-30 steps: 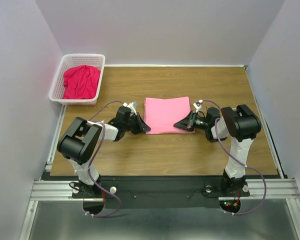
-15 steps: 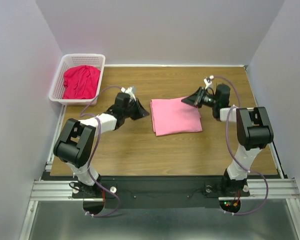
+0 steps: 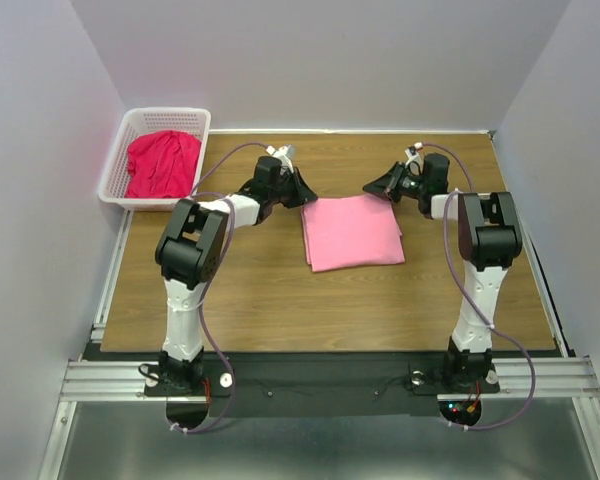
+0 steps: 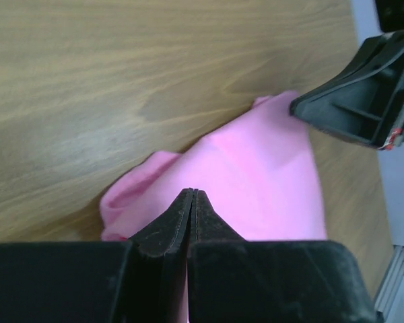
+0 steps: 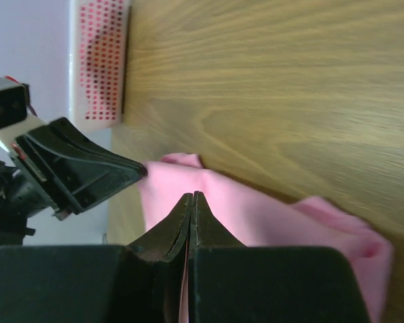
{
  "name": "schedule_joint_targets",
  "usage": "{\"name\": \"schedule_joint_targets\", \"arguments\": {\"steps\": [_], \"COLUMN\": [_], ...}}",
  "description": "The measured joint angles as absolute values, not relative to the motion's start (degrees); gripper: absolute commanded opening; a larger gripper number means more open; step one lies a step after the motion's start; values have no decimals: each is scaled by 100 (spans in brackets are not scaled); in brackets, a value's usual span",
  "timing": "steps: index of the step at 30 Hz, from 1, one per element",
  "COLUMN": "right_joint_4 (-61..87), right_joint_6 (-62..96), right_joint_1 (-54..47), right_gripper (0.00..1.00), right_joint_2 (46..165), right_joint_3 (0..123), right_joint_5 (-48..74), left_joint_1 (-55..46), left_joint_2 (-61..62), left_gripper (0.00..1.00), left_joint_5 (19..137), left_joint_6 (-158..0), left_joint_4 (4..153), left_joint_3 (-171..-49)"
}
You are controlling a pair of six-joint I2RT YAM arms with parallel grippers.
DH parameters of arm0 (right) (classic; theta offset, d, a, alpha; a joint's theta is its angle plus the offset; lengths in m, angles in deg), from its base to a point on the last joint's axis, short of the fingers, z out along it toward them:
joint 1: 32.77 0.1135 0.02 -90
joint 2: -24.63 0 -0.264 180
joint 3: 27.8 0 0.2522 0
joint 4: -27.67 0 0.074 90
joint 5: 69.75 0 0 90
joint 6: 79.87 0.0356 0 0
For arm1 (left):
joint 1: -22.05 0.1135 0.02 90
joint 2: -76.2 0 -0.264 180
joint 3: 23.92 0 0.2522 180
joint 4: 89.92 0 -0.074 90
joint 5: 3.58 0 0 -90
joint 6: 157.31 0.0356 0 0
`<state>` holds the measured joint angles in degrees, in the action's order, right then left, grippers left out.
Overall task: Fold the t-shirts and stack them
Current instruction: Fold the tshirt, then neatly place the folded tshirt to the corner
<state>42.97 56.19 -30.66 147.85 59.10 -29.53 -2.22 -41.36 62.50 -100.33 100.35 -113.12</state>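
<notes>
The light pink t-shirt (image 3: pixel 352 232) lies folded in a flat rectangle mid-table. My left gripper (image 3: pixel 306 197) is shut at its far left corner, and my right gripper (image 3: pixel 371 187) is shut at its far edge towards the right. In the left wrist view my fingertips (image 4: pixel 192 195) sit over the pink t-shirt (image 4: pixel 269 195), and a strip of pink shows between the jaws. The right wrist view shows the same over the pink t-shirt (image 5: pixel 269 215). The crimson t-shirt (image 3: pixel 163 163) lies crumpled in the white basket (image 3: pixel 120 150).
The basket stands at the table's far left corner. Each wrist view shows the other gripper: the right one (image 4: pixel 357 108) and the left one (image 5: pixel 81 175), both close across the shirt's far edge. Grey walls enclose the table on three sides.
Both grippers moved from the shirt's near corners to its far edge. The pink shirt shifted a little to the right and turned slightly.
</notes>
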Motion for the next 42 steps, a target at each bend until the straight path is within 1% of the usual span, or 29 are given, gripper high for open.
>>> {"name": "schedule_joint_targets", "arguments": {"steps": [2,5,8,15,17,19,20,21,22,23,24,25,26,27,28,29,30,31,32,33,34,37,38,42], "right_joint_4": [4225,4153,4133,4334,4332,4173,4057,3783,3554,3373,3060,2820,2597,2407,2101,1910,1602,1373,1119,907,597,-138,-339,-1034], "right_joint_6": [5630,5643,5647,5637,5641,5623,5602,5514,5455,5376,5245,5156,5066,4939,4837,4716,4517,4373,4207,4015,3811,3350,3226,2799], "right_joint_1": [-3147,-3291,-3433,-3547,-3549,-3549,-3549,-3558,-3571,-3580,-3588,-3599,-3610,-3610,-3615,-3615,-3615,-3612,-3608,-3601,-3564,-3501,-3488,-3385], "right_gripper": [1,1,1,1,1,1,2,6,8,12,21,28,39,45,51,56,64,67,68,70,70,70,70,70], "right_joint_2": [15040,15292,15506,15548,15528,15419,15368,15207,15045,14914,14671,14428,14164,13941,13587,13364,13043,12844,12601,12453,12287,12070,12035,12064], "right_joint_3": [5963,5974,5967,5818,5814,5812,5812,5812,5812,5814,5816,5816,5816,5818,5818,5816,5816,5816,5818,5818,5818,5748,5681,5377], "right_joint_5": [-2903,-2870,-2868,-2883,-2907,-2948,-2942,-2913,-2889,-2850,-2741,-2640,-2535,-2439,-2277,-2151,-1985,-1829,-1661,-1536,-1342,-857,-723,-352], "left_joint_1": [-189,-163,-120,51,112,158,171,182,186,202,213,226,230,232,232,237,241,243,248,254,254,259,259,259], "left_joint_2": [-4508,-4818,-4849,-4857,-4855,-4825,-4783,-4729,-4670,-4545,-4381,-4232,-4036,-3859,-3526,-3288,-2991,-2718,-2348,-2071,-1605,-840,-659,-49], "left_gripper": [7,7,6,6,8,11,17,21,32,38,44,48,53,57,62,64,67,69,75,77,84,85,97,97], "left_joint_5": [6233,6110,6069,5887,5839,5807,5813,5828,5879,5957,6097,6182,6318,6436,6602,6716,6882,7011,7133,7256,7455,7870,8029,8764], "left_joint_6": [-10039,-10105,-10107,-10175,-10168,-10125,-10059,-9987,-9900,-9782,-9629,-9543,-9390,-9288,-9163,-9065,-8971,-8883,-8813,-8748,-8671,-8505,-8453,-8271], "left_joint_4": [9998,10035,10138,10514,10545,10479,10341,10206,10073,9832,9548,9336,9124,8962,8691,8532,8381,8307,8208,8151,8086,7848,7771,7369], "left_joint_3": [-11336,-11336,-11354,-11118,-11109,-11109,-11122,-11131,-11133,-11135,-11135,-11135,-11135,-11135,-11131,-11131,-11100,-11041,-10961,-10888,-10720,-10311,-10163,-9396]}}
